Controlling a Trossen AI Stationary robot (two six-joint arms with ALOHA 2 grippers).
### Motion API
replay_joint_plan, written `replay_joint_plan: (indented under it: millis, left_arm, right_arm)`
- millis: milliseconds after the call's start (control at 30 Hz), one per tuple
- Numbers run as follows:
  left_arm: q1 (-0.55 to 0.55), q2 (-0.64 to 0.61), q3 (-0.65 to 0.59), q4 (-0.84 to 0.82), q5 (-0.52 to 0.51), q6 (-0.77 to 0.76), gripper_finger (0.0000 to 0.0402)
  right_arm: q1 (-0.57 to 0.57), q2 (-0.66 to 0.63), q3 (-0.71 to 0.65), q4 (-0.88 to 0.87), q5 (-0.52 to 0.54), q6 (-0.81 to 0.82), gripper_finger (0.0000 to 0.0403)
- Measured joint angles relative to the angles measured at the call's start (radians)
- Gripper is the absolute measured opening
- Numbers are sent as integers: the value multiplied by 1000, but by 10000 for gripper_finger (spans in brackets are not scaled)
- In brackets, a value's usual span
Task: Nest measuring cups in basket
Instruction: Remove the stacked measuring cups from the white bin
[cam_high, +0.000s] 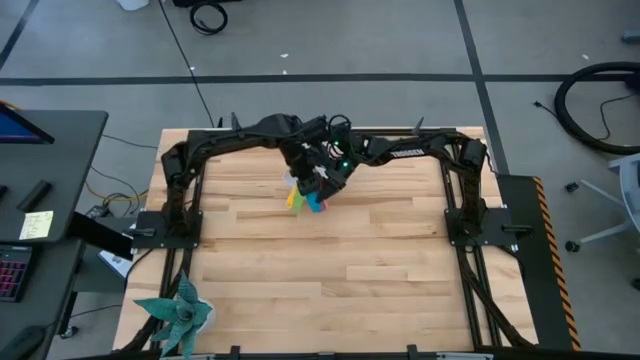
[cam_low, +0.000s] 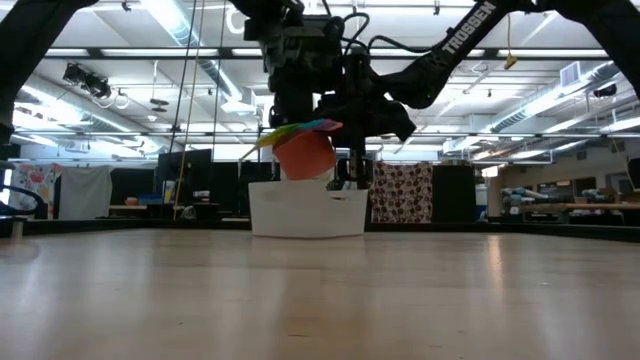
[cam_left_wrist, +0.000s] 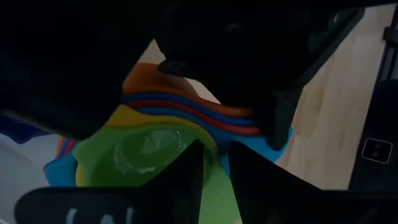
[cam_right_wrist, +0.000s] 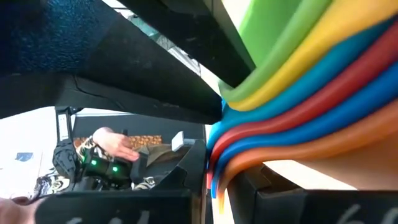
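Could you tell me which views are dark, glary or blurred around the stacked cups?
Left wrist view: mostly black gripper bodies; the nested plastic measuring cups show blurred between them. Right wrist view: the nested cups fill the right half of the frame, soft. Low view: ceiling lights glare behind the white plastic basket.

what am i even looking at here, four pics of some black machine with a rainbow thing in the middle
It is a robot with two dark arms at a wooden table, each ending in two fingers. One picture looks straight down, one looks level across the table, and two come from cameras on the wrists. The rainbow thing is a nested stack of measuring cups, green innermost and orange outermost. It hangs in the air just above a white basket. The left gripper is at the stack, its fingers at the green cup's rim. The right gripper crowds in beside it. A teal plant sits at one table corner.
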Motion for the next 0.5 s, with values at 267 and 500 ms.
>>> replay_joint_plan:
  millis: [267,500]
  left_arm:
    - [-35,-5,-1,-14,-4,22,74]
    - [-39,-5,-1,-20,-15,44,51]
  right_arm:
    - [16,-17,-31,42,9,44,43]
    - [25,-19,-31,35,19,47,43]
